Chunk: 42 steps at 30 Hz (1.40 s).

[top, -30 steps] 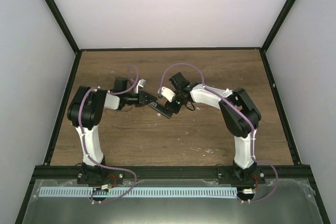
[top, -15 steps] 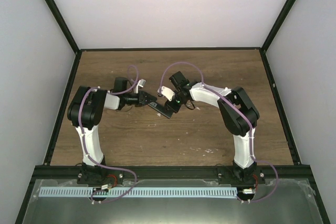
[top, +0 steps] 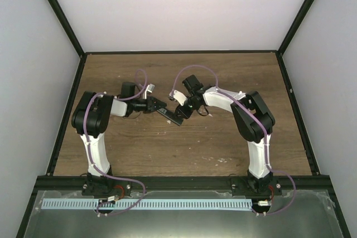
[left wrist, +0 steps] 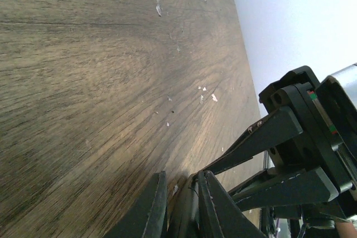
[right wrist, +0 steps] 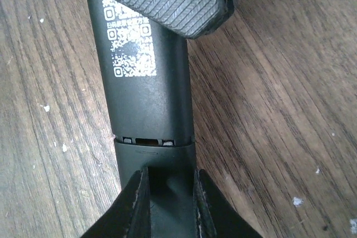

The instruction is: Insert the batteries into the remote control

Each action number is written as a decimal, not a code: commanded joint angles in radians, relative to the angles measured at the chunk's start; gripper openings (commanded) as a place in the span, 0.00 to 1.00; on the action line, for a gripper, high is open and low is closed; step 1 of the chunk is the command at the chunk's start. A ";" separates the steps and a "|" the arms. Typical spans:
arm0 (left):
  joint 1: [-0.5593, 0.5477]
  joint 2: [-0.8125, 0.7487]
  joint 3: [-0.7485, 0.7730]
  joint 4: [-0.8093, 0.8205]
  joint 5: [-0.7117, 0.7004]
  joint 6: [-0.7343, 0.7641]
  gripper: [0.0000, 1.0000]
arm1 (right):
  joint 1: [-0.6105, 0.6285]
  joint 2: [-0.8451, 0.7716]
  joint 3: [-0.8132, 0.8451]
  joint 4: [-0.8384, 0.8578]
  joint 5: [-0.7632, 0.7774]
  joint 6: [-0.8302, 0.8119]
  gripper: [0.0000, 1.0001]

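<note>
One remote (right wrist: 148, 98) sits mid-table, back side up with its code label showing. It is low on the wood, but I cannot tell whether it touches. A seam crosses it, and the cover (right wrist: 156, 157) below that seam looks seated, so the bay is closed. No batteries show in any view.

The left gripper (left wrist: 181, 213) is clamped on the end away from the cover, one ribbed pad lying across the remote's back. The right gripper (right wrist: 166, 199) straddles the cover end with a narrow gap between its fingers. I cannot tell whether it is pinching or merely resting there.

I judge the step to be freeing the cover. Hold the left clamp firm and draw the right gripper straight along the remote's length, away from the seam, without twisting.

The table (top: 223, 76) edges and the walls stand well apart from both grippers, so that pull has room.
</note>
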 commanded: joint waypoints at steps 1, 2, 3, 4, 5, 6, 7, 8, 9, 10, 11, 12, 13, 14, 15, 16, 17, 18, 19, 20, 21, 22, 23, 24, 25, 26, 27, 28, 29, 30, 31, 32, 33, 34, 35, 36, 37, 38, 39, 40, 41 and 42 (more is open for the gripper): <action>-0.034 0.021 -0.019 0.028 0.017 0.049 0.00 | -0.006 0.065 -0.001 0.101 0.006 0.014 0.14; -0.036 0.021 -0.019 0.032 0.021 0.048 0.00 | -0.005 0.068 0.000 0.106 0.000 0.013 0.14; -0.038 0.021 -0.019 0.035 0.024 0.047 0.00 | -0.006 0.072 0.002 0.110 -0.007 0.012 0.14; -0.039 0.020 -0.019 0.036 0.026 0.047 0.00 | -0.006 0.075 0.002 0.115 -0.011 0.011 0.13; -0.041 0.021 -0.019 0.039 0.029 0.045 0.00 | -0.006 0.077 0.003 0.120 -0.012 0.011 0.13; -0.042 0.022 -0.019 0.042 0.032 0.044 0.00 | -0.006 0.079 0.004 0.126 -0.013 0.011 0.13; -0.042 0.022 -0.019 0.043 0.033 0.044 0.00 | -0.006 0.080 0.004 0.133 -0.016 0.011 0.12; -0.045 0.023 -0.019 0.045 0.034 0.043 0.00 | -0.006 0.082 0.006 0.135 -0.019 0.012 0.12; -0.045 0.023 -0.019 0.047 0.036 0.041 0.00 | -0.006 0.084 0.008 0.140 -0.022 0.012 0.12; -0.045 0.023 -0.019 0.048 0.037 0.041 0.00 | -0.006 0.087 0.009 0.144 -0.025 0.011 0.12; -0.045 0.023 -0.019 0.051 0.039 0.039 0.00 | -0.006 0.089 0.011 0.147 -0.027 0.012 0.12; -0.046 0.023 -0.019 0.053 0.040 0.038 0.00 | -0.006 0.093 0.014 0.147 -0.027 0.013 0.11; -0.045 0.024 -0.020 0.055 0.042 0.037 0.00 | -0.006 0.094 0.014 0.150 -0.029 0.013 0.11; -0.047 0.024 -0.019 0.057 0.043 0.036 0.00 | -0.006 0.097 0.016 0.153 -0.033 0.013 0.11; -0.047 0.024 -0.019 0.061 0.044 0.034 0.00 | -0.006 0.098 0.015 0.155 -0.033 0.014 0.11; -0.047 0.026 -0.021 0.063 0.046 0.032 0.00 | -0.005 0.099 0.017 0.161 -0.034 0.015 0.10; -0.048 0.026 -0.020 0.066 0.048 0.030 0.00 | -0.006 0.101 0.019 0.165 -0.036 0.016 0.10; -0.049 0.027 -0.020 0.071 0.051 0.028 0.00 | -0.006 0.102 0.022 0.165 -0.036 0.017 0.10; -0.049 0.028 -0.019 0.073 0.053 0.026 0.00 | -0.006 0.103 0.025 0.167 -0.036 0.018 0.10; -0.050 0.029 -0.019 0.075 0.054 0.024 0.00 | -0.005 0.103 0.028 0.170 -0.036 0.018 0.10; -0.051 0.031 -0.018 0.077 0.056 0.023 0.00 | -0.006 0.104 0.032 0.173 -0.035 0.019 0.10; -0.051 0.032 -0.017 0.078 0.057 0.021 0.00 | -0.006 0.104 0.035 0.174 -0.037 0.020 0.10; -0.052 0.033 -0.017 0.079 0.058 0.021 0.00 | -0.006 0.107 0.043 0.173 -0.038 0.021 0.10; -0.052 0.034 -0.017 0.079 0.058 0.020 0.00 | -0.006 0.109 0.050 0.171 -0.037 0.021 0.10; -0.053 0.035 -0.017 0.079 0.056 0.019 0.00 | -0.006 0.109 0.057 0.166 -0.037 0.023 0.10; -0.052 0.035 -0.016 0.077 0.056 0.020 0.00 | -0.006 0.104 0.059 0.164 -0.036 0.026 0.10; -0.052 0.035 -0.016 0.075 0.054 0.022 0.00 | -0.006 0.096 0.061 0.164 -0.034 0.028 0.10; -0.052 0.035 -0.015 0.072 0.054 0.024 0.00 | -0.006 0.085 0.062 0.162 -0.034 0.029 0.10; -0.052 0.034 -0.014 0.067 0.052 0.026 0.00 | -0.006 0.070 0.063 0.159 -0.031 0.031 0.11; -0.052 0.034 -0.013 0.063 0.052 0.028 0.00 | -0.007 0.052 0.063 0.158 -0.028 0.032 0.11; -0.052 0.034 -0.012 0.062 0.050 0.030 0.00 | -0.007 0.033 0.063 0.155 -0.024 0.035 0.11; -0.053 0.034 -0.011 0.060 0.050 0.031 0.00 | -0.007 0.011 0.064 0.155 -0.023 0.035 0.13; -0.052 0.034 -0.010 0.060 0.051 0.031 0.00 | -0.009 -0.008 0.063 0.152 -0.023 0.037 0.15; -0.052 0.034 -0.009 0.059 0.051 0.031 0.00 | -0.010 -0.038 0.064 0.151 -0.023 0.039 0.16; -0.052 0.034 -0.008 0.057 0.049 0.031 0.00 | -0.012 -0.061 0.063 0.152 -0.025 0.043 0.18; -0.051 0.035 -0.007 0.058 0.048 0.032 0.00 | -0.014 -0.084 0.059 0.151 -0.025 0.047 0.20; -0.051 0.036 -0.006 0.057 0.046 0.031 0.00 | -0.017 -0.107 0.056 0.151 -0.023 0.051 0.21; -0.051 0.037 -0.004 0.055 0.047 0.031 0.00 | -0.020 -0.131 0.051 0.151 -0.019 0.054 0.23; -0.050 0.039 -0.002 0.054 0.048 0.029 0.00 | -0.023 -0.156 0.042 0.151 -0.014 0.058 0.25; -0.050 0.040 0.000 0.054 0.051 0.028 0.00 | -0.027 -0.182 0.033 0.150 -0.005 0.061 0.27; -0.050 0.040 0.002 0.055 0.054 0.025 0.00 | -0.035 -0.209 0.020 0.151 -0.003 0.067 0.30; -0.051 0.040 0.004 0.055 0.058 0.020 0.00 | -0.043 -0.237 0.003 0.151 -0.004 0.073 0.33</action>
